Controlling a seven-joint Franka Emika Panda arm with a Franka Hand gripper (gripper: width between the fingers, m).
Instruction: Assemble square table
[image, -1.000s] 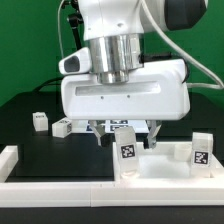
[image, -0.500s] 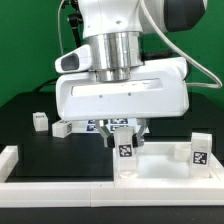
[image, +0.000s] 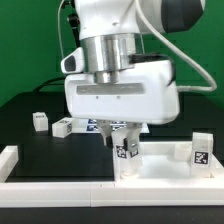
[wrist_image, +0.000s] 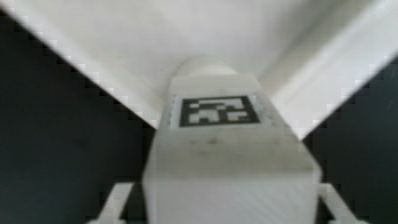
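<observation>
The square table's white top (image: 162, 166) lies at the front on the exterior view's right. A white leg (image: 125, 152) with a tag stands upright at the top's near left corner. My gripper (image: 123, 137) reaches down over this leg, and its fingers (image: 113, 133) hold the upper part. In the wrist view the leg (wrist_image: 221, 140) fills the gap between the fingers (wrist_image: 118, 205), which touch both of its sides. The top's rim (wrist_image: 107, 55) spreads out behind it. A second tagged leg (image: 199, 150) stands at the top's right side.
Two loose tagged legs (image: 40, 121) (image: 62, 126) lie on the black table toward the exterior view's left. A long low white border rail (image: 60, 186) runs along the front, with a raised end (image: 8, 157) at the left.
The jaws have closed in from wide open onto the leg. The hand has shifted slightly toward the exterior view's left. The leg stands in about the same place.
</observation>
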